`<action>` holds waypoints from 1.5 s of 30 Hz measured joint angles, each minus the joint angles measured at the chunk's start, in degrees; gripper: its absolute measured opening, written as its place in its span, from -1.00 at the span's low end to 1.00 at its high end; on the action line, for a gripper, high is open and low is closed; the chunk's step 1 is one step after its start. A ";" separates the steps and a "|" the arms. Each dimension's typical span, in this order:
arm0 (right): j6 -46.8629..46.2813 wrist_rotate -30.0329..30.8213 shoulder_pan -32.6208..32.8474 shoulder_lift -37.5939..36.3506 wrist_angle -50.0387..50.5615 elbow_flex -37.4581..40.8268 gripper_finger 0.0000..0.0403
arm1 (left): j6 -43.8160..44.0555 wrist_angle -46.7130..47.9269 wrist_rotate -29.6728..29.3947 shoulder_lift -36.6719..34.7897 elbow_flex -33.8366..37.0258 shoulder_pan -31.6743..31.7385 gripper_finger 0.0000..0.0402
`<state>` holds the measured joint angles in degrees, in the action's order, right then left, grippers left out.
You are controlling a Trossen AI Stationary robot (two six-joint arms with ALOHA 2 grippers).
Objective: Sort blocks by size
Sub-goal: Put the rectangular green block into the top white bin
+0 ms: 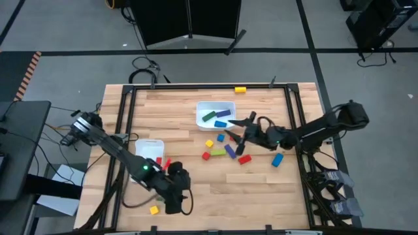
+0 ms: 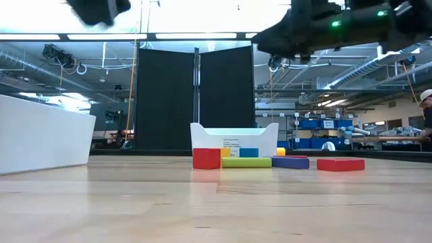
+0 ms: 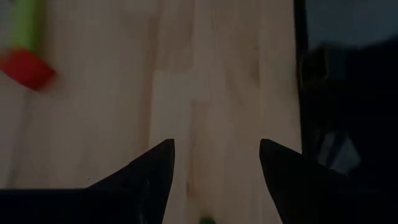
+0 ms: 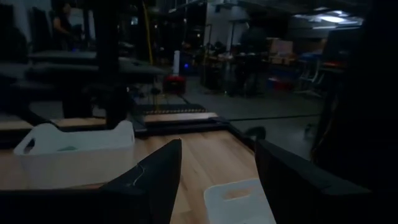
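Note:
Several blocks lie flat on the wooden table near its middle: a yellow cube [image 1: 209, 143], a red cube [image 1: 206, 155], a green bar [image 1: 217, 151], a purple bar [image 1: 230, 151], a red block [image 1: 245, 158] and a blue block [image 1: 277, 159]. The same row shows in the low view, with the red cube [image 2: 206, 158] and the green bar [image 2: 246, 162]. My right gripper [image 1: 235, 136] is open and empty above these blocks [image 4: 214, 180]. My left gripper [image 1: 175, 199] is open and empty over bare table near the near edge [image 3: 214, 180].
A white tray [image 1: 204, 109] at the far middle holds green and blue blocks. A second white tray [image 1: 149, 145] stands at the left with red blocks [image 1: 163, 162] in it. A yellow block [image 1: 154, 209] lies near the near edge, another [image 1: 240, 89] at the far edge.

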<state>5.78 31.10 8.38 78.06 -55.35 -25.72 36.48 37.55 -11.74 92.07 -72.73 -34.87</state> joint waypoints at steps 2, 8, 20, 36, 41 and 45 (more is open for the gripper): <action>0.00 0.01 0.18 -1.61 -0.36 1.09 0.07 | -0.02 0.70 1.26 1.59 0.00 -0.09 0.21; 0.00 0.03 0.18 -2.68 -0.25 1.70 0.07 | 0.03 4.68 6.45 6.18 0.00 -0.39 0.21; 0.00 0.01 0.18 -2.29 -0.29 1.72 0.07 | 0.83 14.11 13.04 12.87 -2.78 -1.67 0.21; -0.02 -0.01 0.18 -2.27 -0.64 1.72 0.07 | 0.32 13.24 16.45 17.71 -3.16 -2.75 0.21; 0.18 -0.01 0.18 -2.24 -1.07 1.72 0.07 | 0.31 13.72 17.57 19.36 -3.17 -2.75 0.21; 0.25 -0.01 0.18 -2.24 -1.18 1.72 0.07 | 0.16 14.14 19.14 21.11 -3.21 -2.74 0.21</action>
<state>6.03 31.09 8.56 75.81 -56.53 -24.01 36.64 51.69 7.39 113.18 -75.94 -37.61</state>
